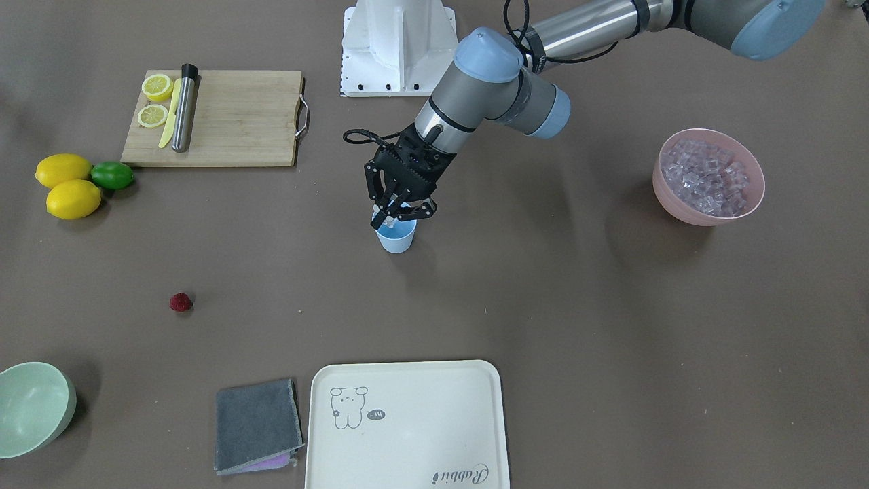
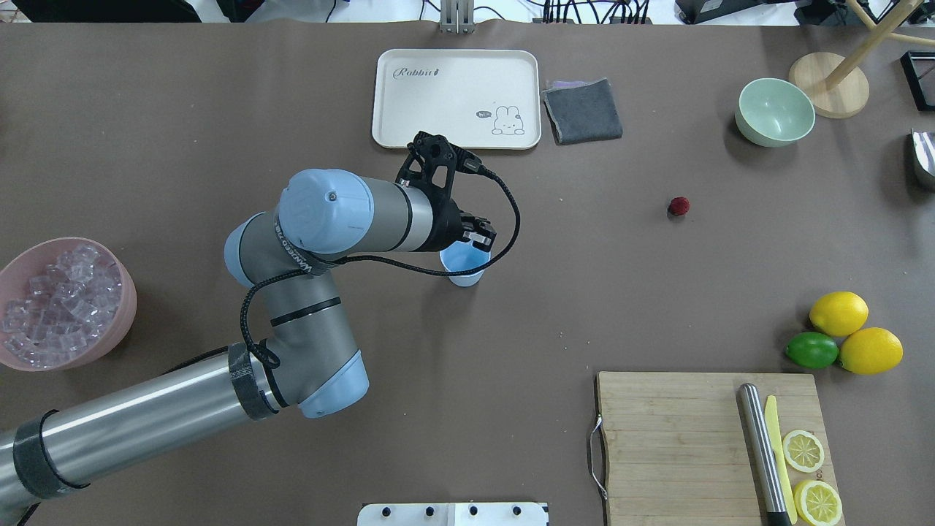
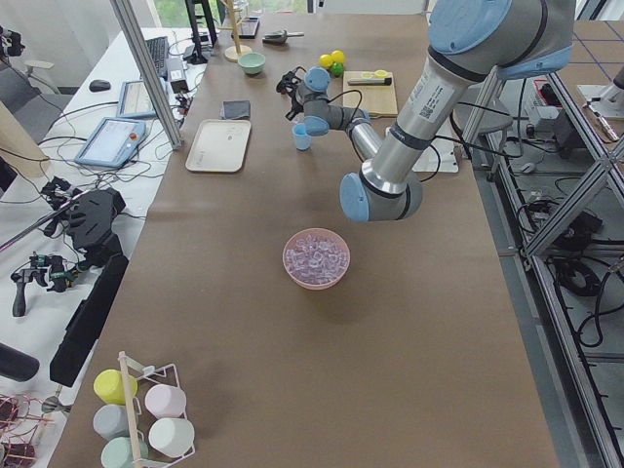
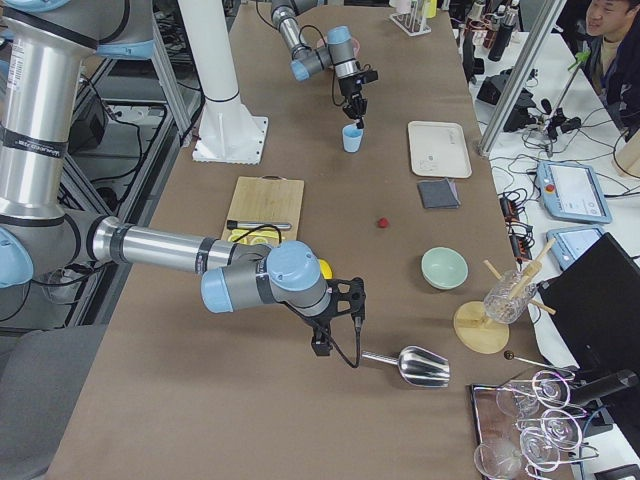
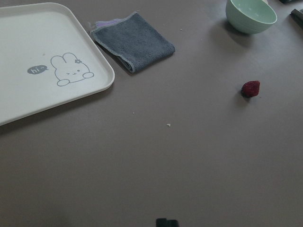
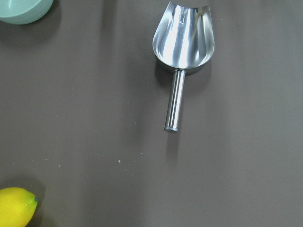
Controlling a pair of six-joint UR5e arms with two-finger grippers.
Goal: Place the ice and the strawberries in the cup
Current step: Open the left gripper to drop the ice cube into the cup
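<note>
Light-blue tapered plastic cup (image 1: pixel 396 239) at table centre, left gripper (image 1: pixel 399 216) over its mouth, tips pinched on what looks like one clear glassy ice cube (image 1: pixel 390 221); best to centre, release low against bounce-out; dark-red strawberry (image 1: pixel 180 302) lies about 8 o'clock from it, front-facing view.

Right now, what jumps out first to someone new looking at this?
The left gripper hangs right over the light-blue cup at the middle of the table. A pink bowl heaped with ice sits off to the robot's left, and one strawberry lies alone to its right.
</note>
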